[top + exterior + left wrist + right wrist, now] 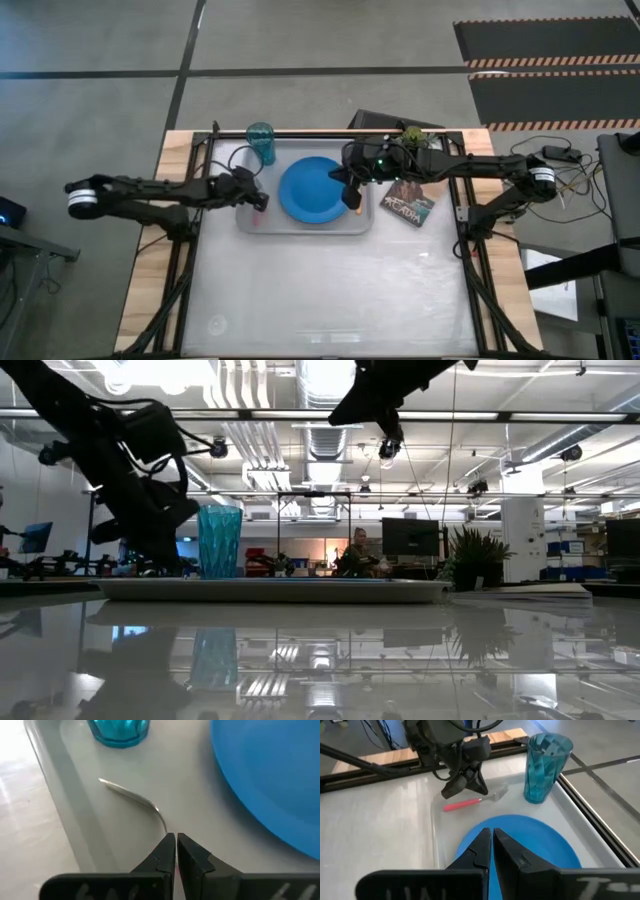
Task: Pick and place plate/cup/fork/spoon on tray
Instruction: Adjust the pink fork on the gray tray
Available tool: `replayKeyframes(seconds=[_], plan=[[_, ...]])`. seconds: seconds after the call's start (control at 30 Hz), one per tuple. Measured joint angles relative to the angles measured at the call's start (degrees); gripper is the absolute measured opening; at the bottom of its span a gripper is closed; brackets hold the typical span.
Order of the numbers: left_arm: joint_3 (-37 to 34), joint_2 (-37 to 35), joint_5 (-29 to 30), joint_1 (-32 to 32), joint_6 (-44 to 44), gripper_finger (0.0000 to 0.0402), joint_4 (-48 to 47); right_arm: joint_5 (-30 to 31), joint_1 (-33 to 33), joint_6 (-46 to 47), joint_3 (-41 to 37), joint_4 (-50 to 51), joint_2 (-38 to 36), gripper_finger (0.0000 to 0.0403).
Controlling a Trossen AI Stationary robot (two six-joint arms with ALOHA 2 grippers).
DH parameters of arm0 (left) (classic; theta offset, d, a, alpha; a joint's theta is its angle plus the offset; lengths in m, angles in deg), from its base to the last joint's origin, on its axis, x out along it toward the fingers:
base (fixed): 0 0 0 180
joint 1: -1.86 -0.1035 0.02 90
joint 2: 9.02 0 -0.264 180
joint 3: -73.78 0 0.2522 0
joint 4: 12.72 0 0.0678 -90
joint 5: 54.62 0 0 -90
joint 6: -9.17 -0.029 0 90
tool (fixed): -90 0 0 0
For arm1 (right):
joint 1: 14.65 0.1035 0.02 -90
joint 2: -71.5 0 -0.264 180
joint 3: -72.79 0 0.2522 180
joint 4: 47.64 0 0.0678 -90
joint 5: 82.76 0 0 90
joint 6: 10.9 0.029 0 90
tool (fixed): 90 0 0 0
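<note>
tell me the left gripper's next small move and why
Probably open the left gripper: it is shut on the fork, whose tines already rest on the tray beside the cup. The right gripper hovers over the plate.

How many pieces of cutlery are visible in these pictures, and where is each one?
2. The fork lies in the tray's left part, at the left tool. The spoon shows only as an orange handle at the right tool, beside the plate.
</note>
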Motion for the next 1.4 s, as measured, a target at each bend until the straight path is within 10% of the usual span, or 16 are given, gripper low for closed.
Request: replayKeyframes(seconds=[1.17, 1.4], plan=[[9.3, 4.7, -6.9, 3.8, 16.9, 0.0001, -8.0, 0.0, -0.9, -14.5, -1.5, 2.6, -0.1, 0.0009], [9.3, 5.9, -8.8, 3.8, 17.0, 0.0056, -8.2, 0.0, -2.0, -17.3, -1.5, 3.7, -0.1, 0.0009]])
